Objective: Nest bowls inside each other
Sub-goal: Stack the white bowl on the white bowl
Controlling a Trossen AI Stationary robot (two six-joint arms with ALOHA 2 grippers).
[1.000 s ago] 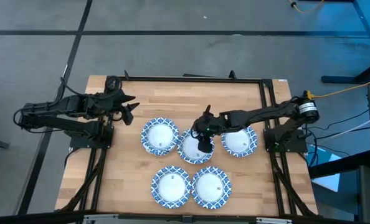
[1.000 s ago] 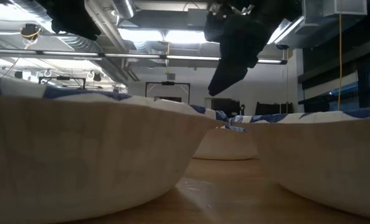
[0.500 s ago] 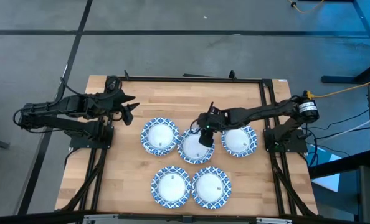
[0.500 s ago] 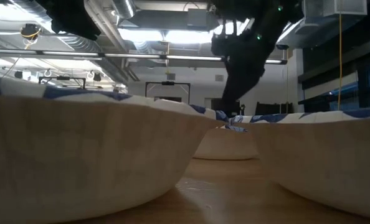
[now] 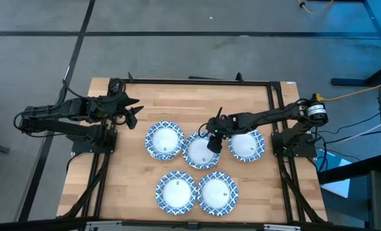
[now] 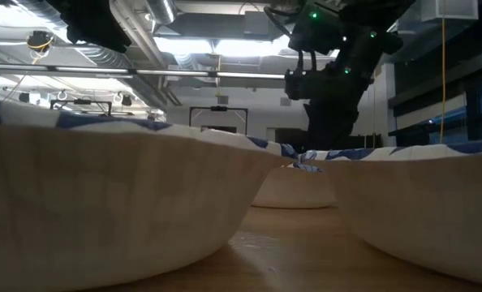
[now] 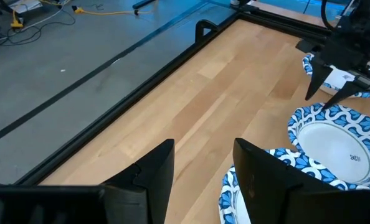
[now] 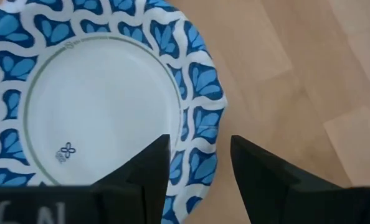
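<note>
Several white bowls with blue-patterned wavy rims sit on the wooden table: a far row of three and two nearer ones [image 5: 176, 191] [image 5: 217, 192]. My right gripper [image 5: 213, 142] [image 8: 200, 163] is open and points down over the middle bowl [image 5: 197, 153] [image 8: 104, 118]. Its fingers stand on either side of that bowl's right rim [image 8: 200, 118]; I see no touch. The right arm crosses above the right bowl [image 5: 248, 147]. My left gripper [image 5: 134, 113] [image 7: 203, 180] is open and waits by the table's far left, apart from the left bowl [image 5: 164, 140].
The low view is filled by the walls of the two near bowls [image 6: 103, 203] [image 6: 428, 211], with a farther bowl [image 6: 294, 191] between them. A black frame [image 5: 197, 81] edges the table. Bare wood lies along the far edge and the near left corner.
My right gripper has shifted a little toward the table's right edge. It has tipped from a slant to pointing nearly straight down and has come lower over the middle bowl's right rim. The bowls have stayed where they were.
</note>
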